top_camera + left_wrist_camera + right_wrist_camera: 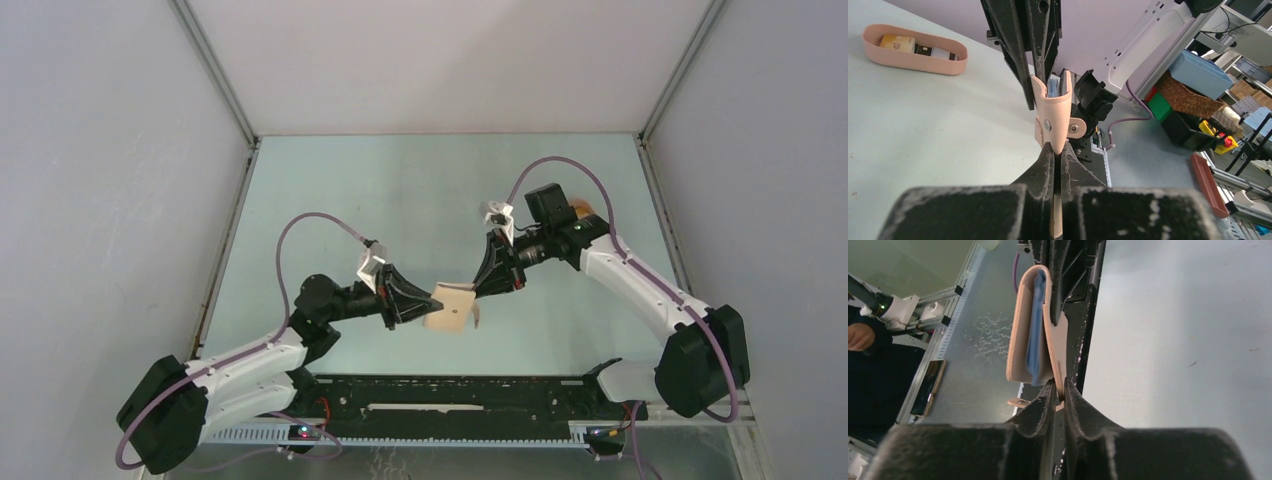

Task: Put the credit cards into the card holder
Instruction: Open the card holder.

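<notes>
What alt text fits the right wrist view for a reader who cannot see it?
A tan leather card holder, seen edge-on with a light blue card tucked inside, is pinched by the right tool from below and the left tool from above. A pale green table lies to the right.

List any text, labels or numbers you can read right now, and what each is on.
No text can be read in any view.
Yellowish card in the tray: a mark on it, too blurred to read.
Black-and-white card beside it: too small to read.
Blue card in the holder: seen edge-on, no print shows.
</notes>
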Action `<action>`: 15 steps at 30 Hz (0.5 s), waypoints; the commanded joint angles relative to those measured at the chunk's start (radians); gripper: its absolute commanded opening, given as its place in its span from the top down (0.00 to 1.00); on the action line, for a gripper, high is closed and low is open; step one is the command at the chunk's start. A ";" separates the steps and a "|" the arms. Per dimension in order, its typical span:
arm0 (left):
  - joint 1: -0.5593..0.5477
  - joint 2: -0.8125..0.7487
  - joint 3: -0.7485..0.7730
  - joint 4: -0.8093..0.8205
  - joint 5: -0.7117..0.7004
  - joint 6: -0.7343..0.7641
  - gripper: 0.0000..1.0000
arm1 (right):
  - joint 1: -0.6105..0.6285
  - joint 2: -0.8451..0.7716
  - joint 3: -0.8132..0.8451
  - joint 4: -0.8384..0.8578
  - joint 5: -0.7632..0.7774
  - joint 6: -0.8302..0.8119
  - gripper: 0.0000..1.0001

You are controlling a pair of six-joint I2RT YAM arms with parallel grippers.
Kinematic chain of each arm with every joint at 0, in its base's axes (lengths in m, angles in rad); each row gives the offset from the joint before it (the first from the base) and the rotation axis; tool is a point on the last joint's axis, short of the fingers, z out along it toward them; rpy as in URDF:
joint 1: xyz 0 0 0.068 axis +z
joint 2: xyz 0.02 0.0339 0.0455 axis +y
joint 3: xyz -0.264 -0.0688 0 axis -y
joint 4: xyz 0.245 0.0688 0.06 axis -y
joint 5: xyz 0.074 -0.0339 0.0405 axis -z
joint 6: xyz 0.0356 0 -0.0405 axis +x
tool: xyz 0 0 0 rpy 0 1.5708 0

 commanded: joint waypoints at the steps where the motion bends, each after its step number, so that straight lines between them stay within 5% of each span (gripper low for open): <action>1: -0.002 0.005 0.007 0.059 0.005 -0.016 1.00 | 0.022 -0.012 0.058 -0.072 -0.038 -0.077 0.91; 3: -0.003 0.005 0.006 0.059 -0.005 -0.018 1.00 | 0.025 -0.011 0.059 -0.074 -0.025 -0.078 1.00; 6: 0.002 -0.011 0.003 0.015 -0.078 -0.015 0.89 | 0.025 -0.017 0.060 -0.055 0.018 -0.046 1.00; 11: 0.026 -0.119 0.003 -0.306 -0.416 0.069 0.41 | 0.002 -0.025 0.058 0.015 0.176 0.059 1.00; 15: 0.027 -0.257 -0.026 -0.419 -0.573 0.117 0.21 | -0.025 -0.013 0.058 0.058 0.276 0.145 1.00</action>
